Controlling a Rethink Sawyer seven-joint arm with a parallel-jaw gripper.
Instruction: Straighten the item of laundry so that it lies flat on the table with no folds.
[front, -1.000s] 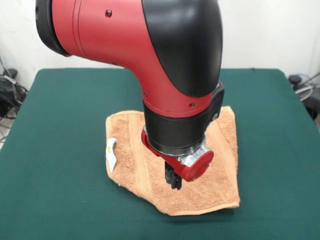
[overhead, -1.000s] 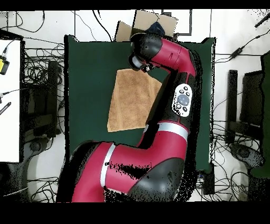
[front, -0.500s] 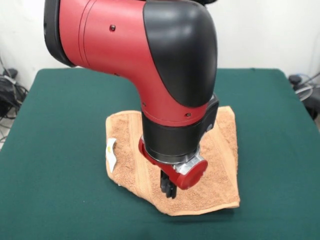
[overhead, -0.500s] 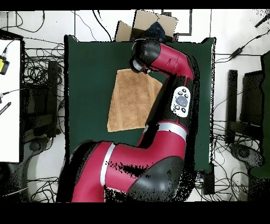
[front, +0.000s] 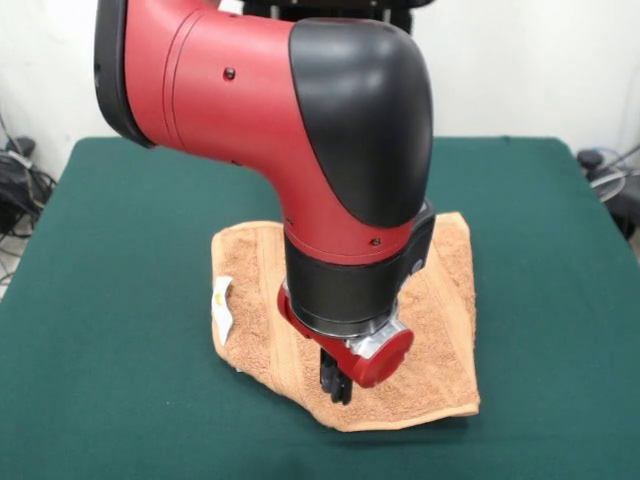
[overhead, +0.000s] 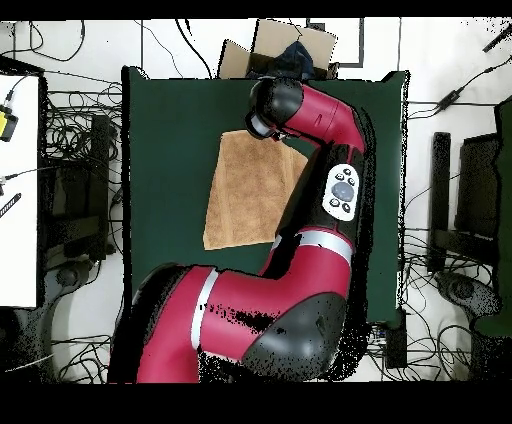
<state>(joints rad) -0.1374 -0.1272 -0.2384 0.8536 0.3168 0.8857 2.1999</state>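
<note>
The tan-orange towel (front: 445, 300) lies spread on the dark green table (front: 120, 220), with a white label (front: 222, 303) at its left edge in the front view. Its near left corner looks turned in, so the near edge runs slanted. In the overhead view the towel (overhead: 245, 195) lies mid-table. My gripper (front: 337, 388) points down at the towel's near edge, close to or touching the cloth, below the red wrist. In the overhead view the wrist (overhead: 272, 108) covers the towel's upper right corner and hides the gripper.
My large red and black arm (overhead: 335, 190) crosses the right side of the table (overhead: 165, 120) in the overhead view and covers part of the towel. A cardboard box (overhead: 285, 45) sits beyond the table's top edge. Cables lie on the floor around the table.
The gripper has moved slightly lower and nearer the towel's near edge over the last second. The towel has not changed shape.
</note>
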